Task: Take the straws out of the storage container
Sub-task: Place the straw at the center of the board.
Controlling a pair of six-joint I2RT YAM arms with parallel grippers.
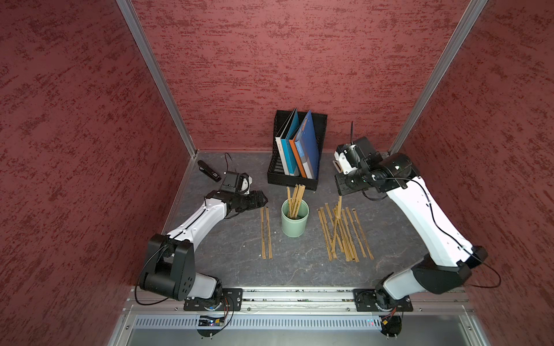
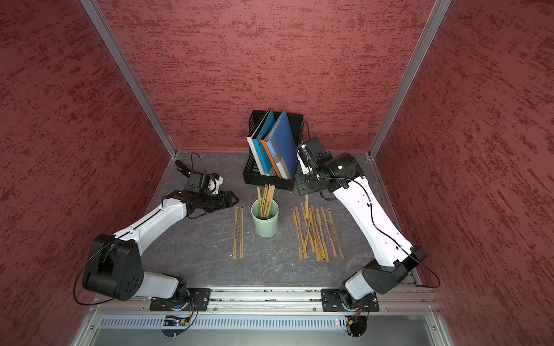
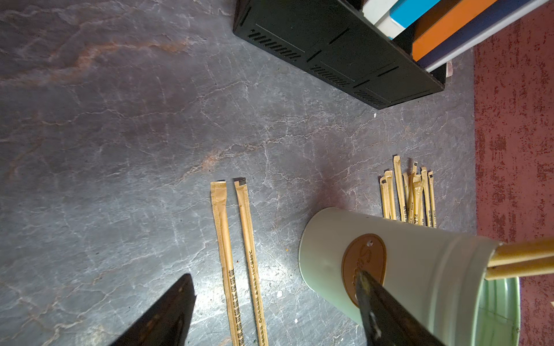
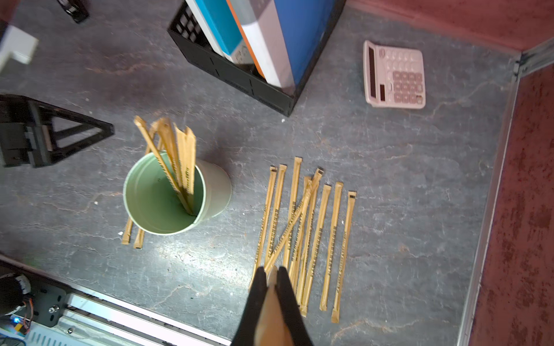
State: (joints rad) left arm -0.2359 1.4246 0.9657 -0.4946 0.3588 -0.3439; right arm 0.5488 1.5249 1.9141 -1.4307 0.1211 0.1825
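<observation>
Straws (image 1: 295,199) stand in storage container (image 1: 295,223) while right gripper (image 4: 271,272) pinches another straw (image 4: 295,220).

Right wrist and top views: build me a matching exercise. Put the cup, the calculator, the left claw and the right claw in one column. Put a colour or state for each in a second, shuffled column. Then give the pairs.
Column one
1. cup
2. calculator
3. left claw
4. right claw

Column two
A. shut on a straw
B. pale green, with straws standing in it
C. open, holding nothing
D. pink, lying flat near the file holder

Pairs: 1-B, 2-D, 3-C, 4-A
</observation>
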